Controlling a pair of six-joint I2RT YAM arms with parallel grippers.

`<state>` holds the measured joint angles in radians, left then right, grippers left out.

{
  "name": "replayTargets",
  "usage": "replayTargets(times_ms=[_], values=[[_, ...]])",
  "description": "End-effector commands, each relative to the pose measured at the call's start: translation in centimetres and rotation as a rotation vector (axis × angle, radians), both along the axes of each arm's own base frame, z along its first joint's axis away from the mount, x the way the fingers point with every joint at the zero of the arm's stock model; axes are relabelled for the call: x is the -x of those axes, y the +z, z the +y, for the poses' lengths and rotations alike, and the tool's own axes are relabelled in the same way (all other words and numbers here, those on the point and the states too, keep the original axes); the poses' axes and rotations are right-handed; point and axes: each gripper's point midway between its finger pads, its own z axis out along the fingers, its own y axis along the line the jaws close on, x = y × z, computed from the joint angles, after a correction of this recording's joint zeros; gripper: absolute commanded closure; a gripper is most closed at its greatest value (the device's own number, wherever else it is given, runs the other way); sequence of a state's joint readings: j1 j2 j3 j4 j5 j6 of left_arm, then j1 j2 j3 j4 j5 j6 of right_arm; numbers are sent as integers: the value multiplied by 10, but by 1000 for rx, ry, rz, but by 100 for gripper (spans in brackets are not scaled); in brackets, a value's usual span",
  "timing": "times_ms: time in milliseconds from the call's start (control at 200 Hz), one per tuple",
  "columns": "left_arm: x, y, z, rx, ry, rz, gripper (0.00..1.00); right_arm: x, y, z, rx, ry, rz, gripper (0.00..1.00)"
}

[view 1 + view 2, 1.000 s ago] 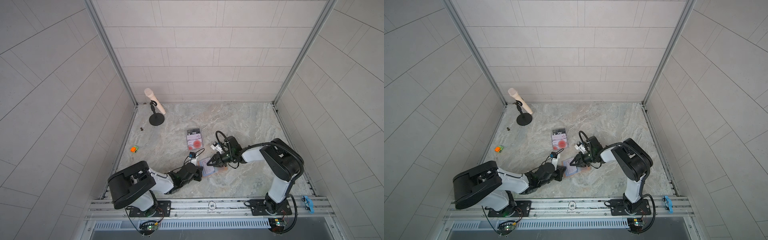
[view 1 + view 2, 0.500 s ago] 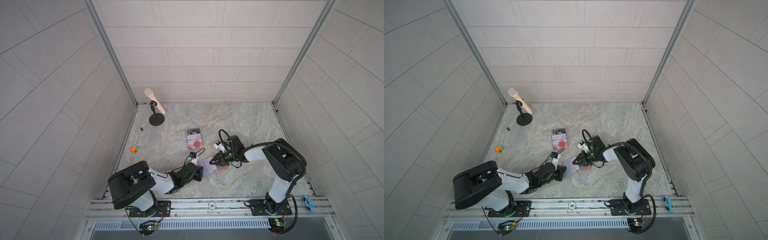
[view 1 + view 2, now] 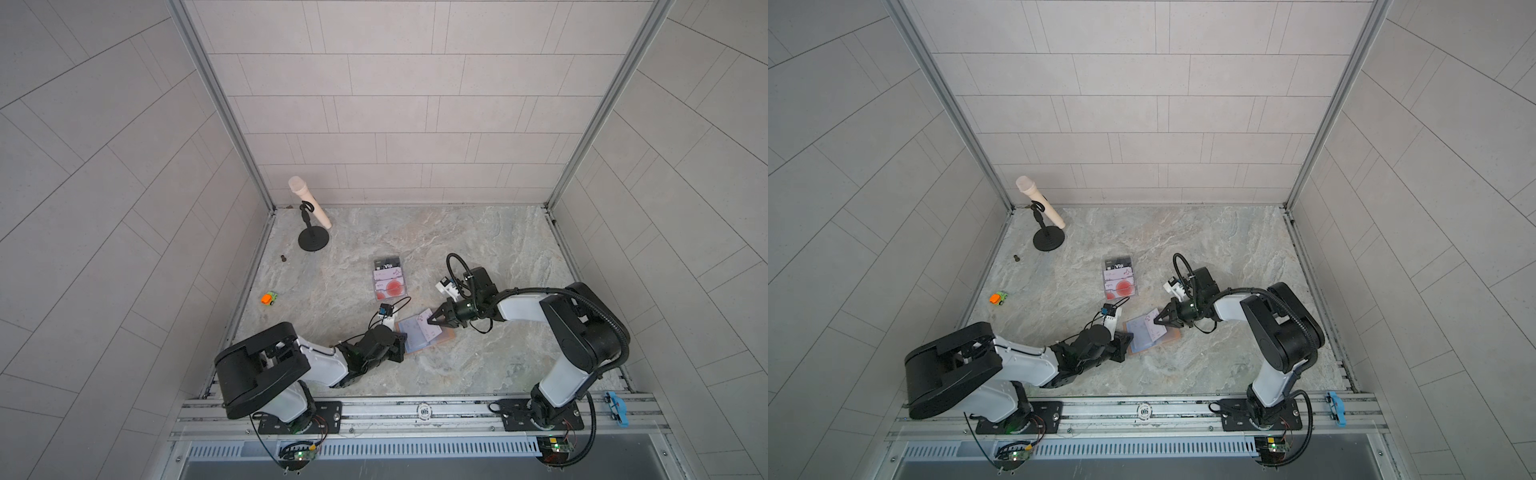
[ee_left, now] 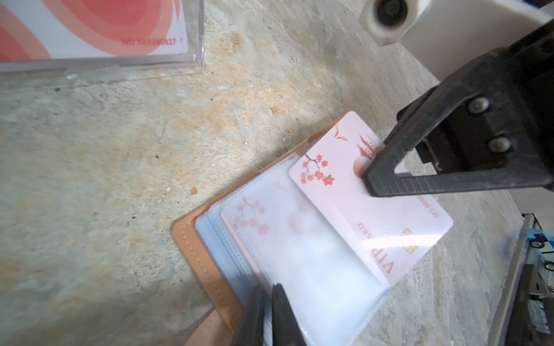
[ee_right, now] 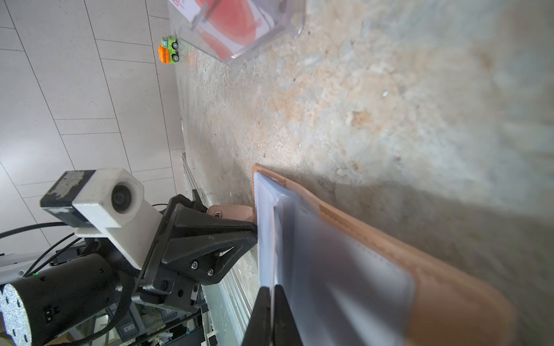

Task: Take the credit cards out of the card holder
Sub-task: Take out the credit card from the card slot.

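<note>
Card holder lies open at the frame's lower centre; left gripper pinches its sleeves, right gripper clamps a white card.

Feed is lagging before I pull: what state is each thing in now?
Tan leather card holder: open, lying flat.
White VIP card with blossoms: partly out of the holder.
Right pincer: shut on that card.
Left pincer: shut on the holder's clear sleeves.
Clear plastic case: flat, cards inside.
Beige microphone: tilted in its black stand.
Orange-green toy truck: on its wheels.
</note>
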<state>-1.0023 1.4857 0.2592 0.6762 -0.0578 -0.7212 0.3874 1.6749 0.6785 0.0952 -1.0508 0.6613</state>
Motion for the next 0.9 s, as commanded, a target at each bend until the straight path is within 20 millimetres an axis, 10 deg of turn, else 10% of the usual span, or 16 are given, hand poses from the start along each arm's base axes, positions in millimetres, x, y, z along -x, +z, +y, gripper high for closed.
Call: replayTargets(times_ms=[0,255,541,896], values=[[26,-44,33,-191,-24,120,84,5,1,-14,83,4,-37,98],[21,-19,26,-117,-23,69,58,3,31,-29,156,-25,-167,99],[17,65,1,84,-108,-69,23,-11,91,-23,45,-68,-378,100],[22,153,-10,433,-272,-198,15,-20,166,-14,-176,-155,-563,100]])
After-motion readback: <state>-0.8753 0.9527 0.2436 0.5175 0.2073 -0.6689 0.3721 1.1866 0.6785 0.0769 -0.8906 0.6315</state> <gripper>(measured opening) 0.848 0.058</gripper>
